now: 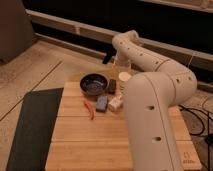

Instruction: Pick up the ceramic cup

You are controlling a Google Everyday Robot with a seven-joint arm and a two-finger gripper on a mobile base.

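Note:
The ceramic cup (pixel 124 77) is small and white with a round rim. It stands at the back of the wooden table (pixel 100 145), just right of the dark round bowl (pixel 94 83). My white arm (pixel 150 95) rises from the lower right, bends over the back of the table and points down. My gripper (pixel 121 66) hangs directly above the cup, well clear of its rim. The cup's right side is hidden by the arm.
A small dark block (pixel 112 86) stands between bowl and cup. A blue object (pixel 102 103), a cream-white bottle (pixel 116 103) and a thin red item (pixel 89 108) lie in front of the bowl. A dark mat (pixel 30 125) lies left of the table.

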